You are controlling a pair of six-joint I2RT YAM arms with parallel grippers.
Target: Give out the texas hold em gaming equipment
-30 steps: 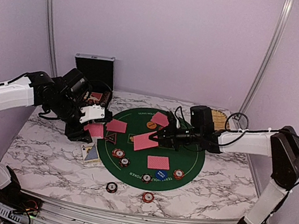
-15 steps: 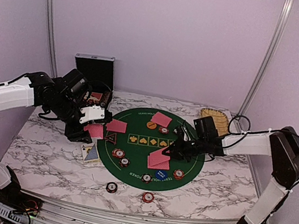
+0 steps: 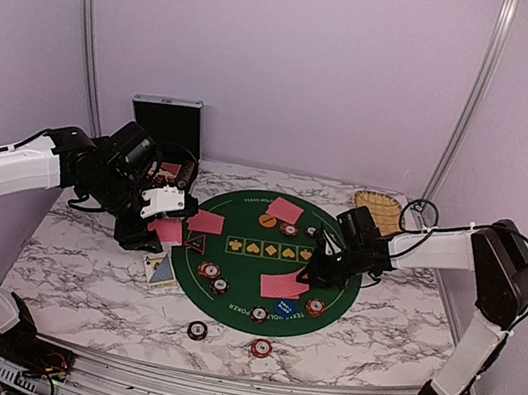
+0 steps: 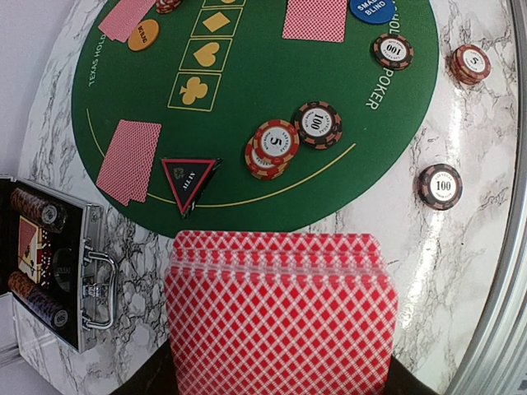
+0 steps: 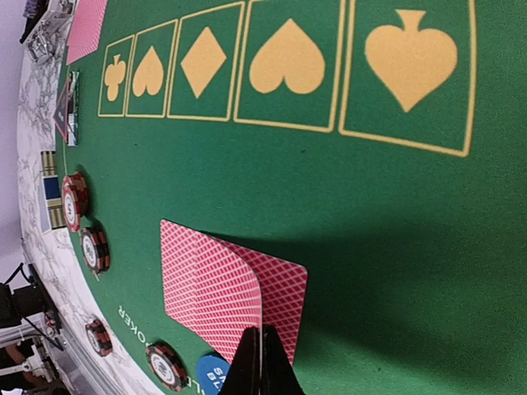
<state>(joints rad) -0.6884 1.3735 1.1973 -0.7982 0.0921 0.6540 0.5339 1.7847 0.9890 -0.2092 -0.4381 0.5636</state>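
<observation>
Near table edge: a dark chip (image 3: 197, 329) and a red chip (image 3: 261, 347) lie on the bare marble, a little apart, in front of the mat.
Mat (image 3: 247, 268): round and green, in the middle of the table.
Front of mat: the blue button (image 3: 284, 306) lies between two front chips (image 3: 314, 308), one on each side.
Face-up cards (image 3: 162, 272): a few lie on the marble, just off the left side of the mat.
Chip pile (image 4: 270, 146): red chips in a small stack on the mat, touching one dark chip.
Right gripper (image 5: 262, 366): low over the mat, fingers pinched tight on the edge of the top card (image 5: 210, 288).
Top card: pink back up, partly over the under card (image 5: 286, 300), just behind the blue button.
Left gripper (image 3: 166, 214): above the left edge of the mat, fingers closed on the deck (image 4: 280, 321).
Deck: pink backs, spread a bit like a fan.
Triangle (image 4: 189, 173): dark, flat on the left rim of the mat.
Left card (image 4: 129, 160): back up, just beside the triangle.
Orange button (image 3: 267, 220): on the far part of the mat, near the far card (image 3: 285, 209).
Case (image 3: 166, 126): black, lid up, at the far left, with chips inside.
Basket (image 3: 379, 205): at the far right, off the mat.
</observation>
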